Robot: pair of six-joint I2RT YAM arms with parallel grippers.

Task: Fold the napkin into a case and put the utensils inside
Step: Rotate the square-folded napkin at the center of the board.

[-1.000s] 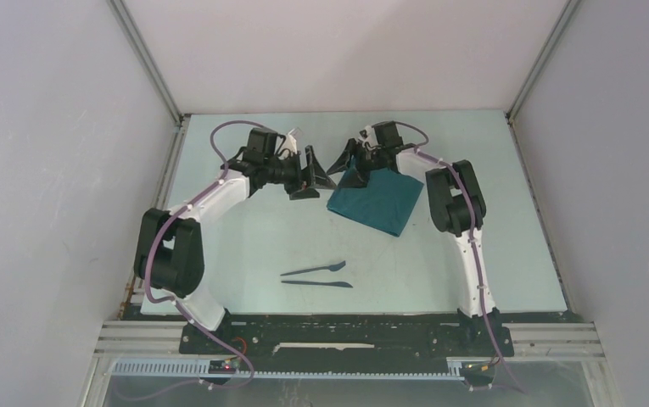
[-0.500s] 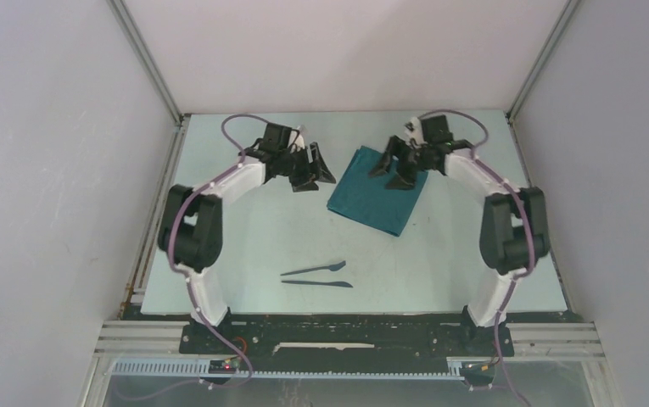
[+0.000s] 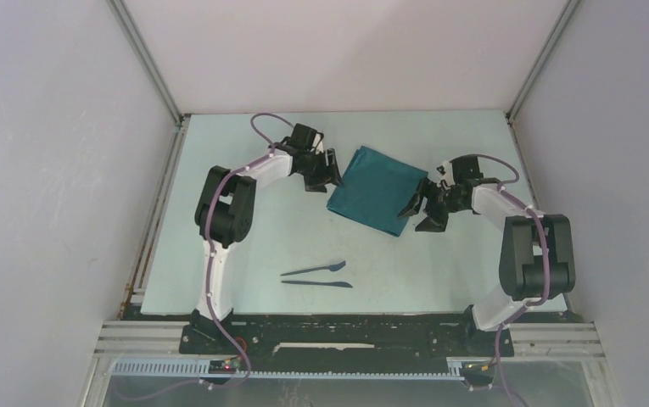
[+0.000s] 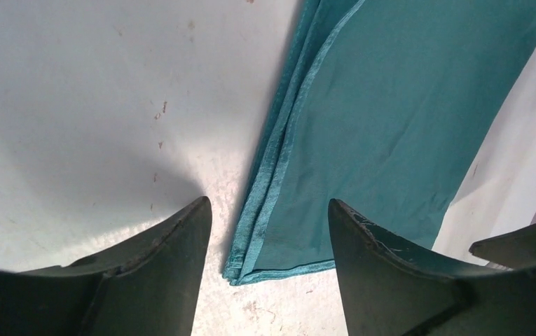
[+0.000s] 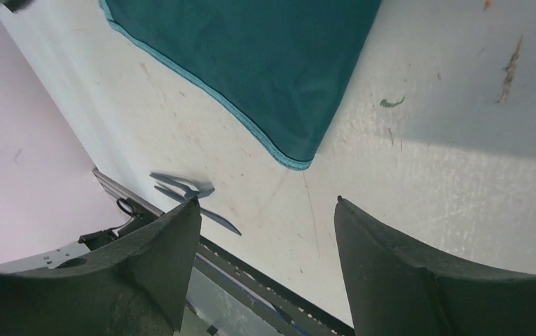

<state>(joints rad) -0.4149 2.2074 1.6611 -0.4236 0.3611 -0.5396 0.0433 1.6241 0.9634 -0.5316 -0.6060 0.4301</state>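
Note:
The napkin [image 3: 378,188] lies flat as a folded dark teal rectangle at the table's middle back. My left gripper [image 3: 321,170] is open at its left edge. In the left wrist view the napkin's [image 4: 391,126] layered near corner lies between the spread fingers [image 4: 174,245], untouched. My right gripper [image 3: 422,210] is open off the napkin's near right corner, with nothing between its fingertips [image 5: 384,238]; that napkin [image 5: 251,56] corner sits just ahead. The utensils, a fork-like piece [image 3: 314,269] and a pointed knife [image 3: 317,283], lie side by side nearer the front, also seen as utensils [image 5: 181,189] in the right wrist view.
The pale table [image 3: 271,236] is boxed in by white walls on the left, back and right. A black rail [image 3: 346,332] with the arm bases runs along the front edge.
The right gripper swung from the napkin's far corner to its near right side. The left gripper came down to the napkin's left edge. The napkin now lies flat.

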